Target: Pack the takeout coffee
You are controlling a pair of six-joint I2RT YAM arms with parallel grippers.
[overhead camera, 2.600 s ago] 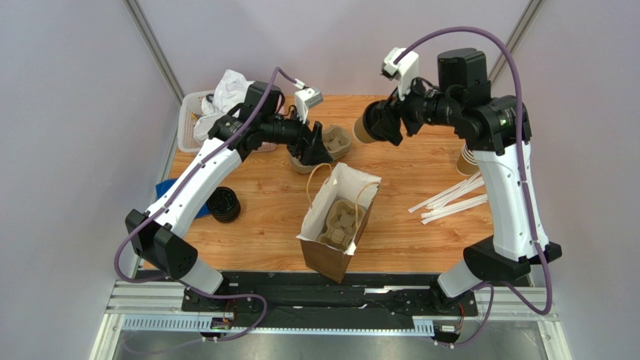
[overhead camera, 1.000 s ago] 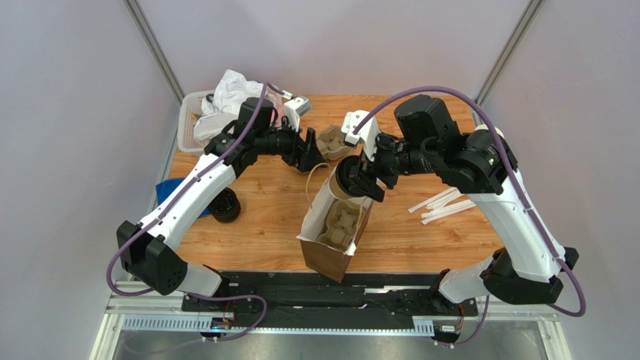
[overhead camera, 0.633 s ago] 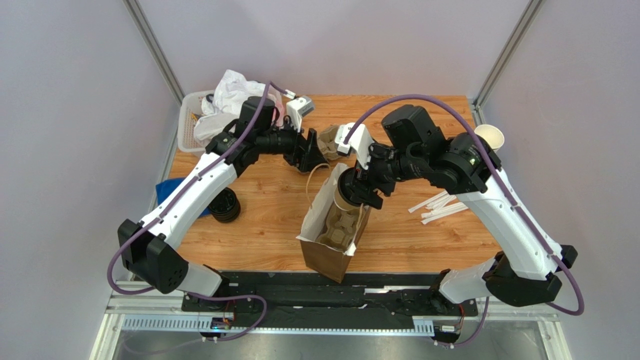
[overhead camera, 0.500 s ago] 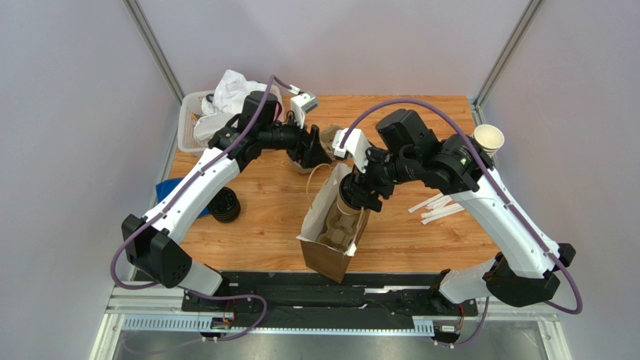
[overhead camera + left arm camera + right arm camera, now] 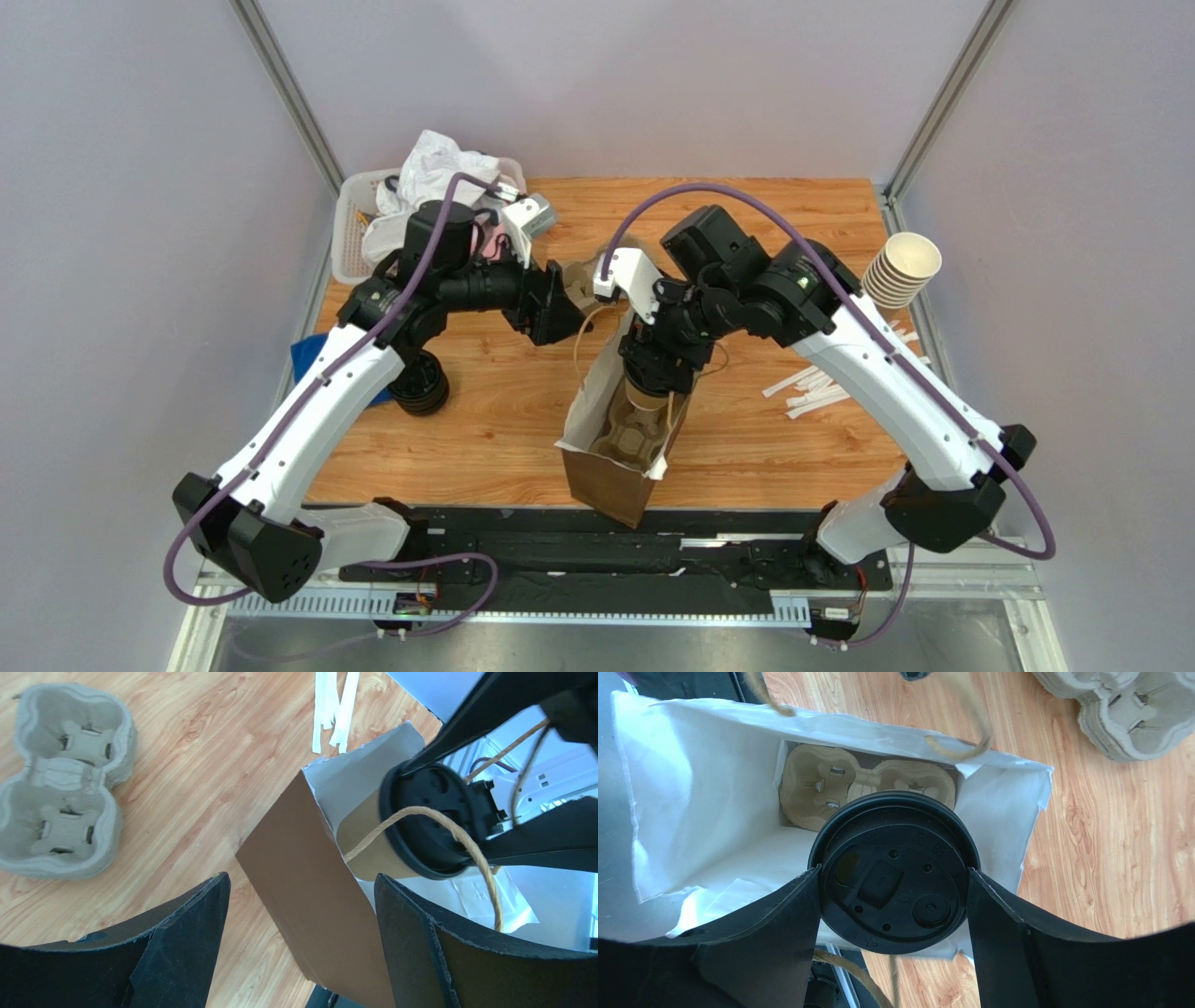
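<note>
The right tool (image 5: 893,876) was clenched on the takeout coffee (image 5: 429,822), with 1 finger pressed against each side of its black lid. The cup hung lid uppermost in the open mouth of the brown paper bag (image 5: 612,485), which stood at the lower centre of the overhead view on the wooden bench (image 5: 491,406). Deep in the bag lay a cup carrier (image 5: 868,777) with 2 open wells showing; whether the cup touched it could not be told. A twine handle (image 5: 449,820) arched across the lid in the left wrist view. The left tool (image 5: 302,882) was released, its 2 fingers spread wide and gripping nothing, just up and left of the bag's mouth in the overhead view. A loose pulp tray (image 5: 67,784) sat on the bench at the upper left of the left wrist view. White straws (image 5: 828,385) lay right of the bag, a stack of lidless cups (image 5: 898,269) stood at the right edge, and a stack of black lids (image 5: 418,385) sat at the left
</note>
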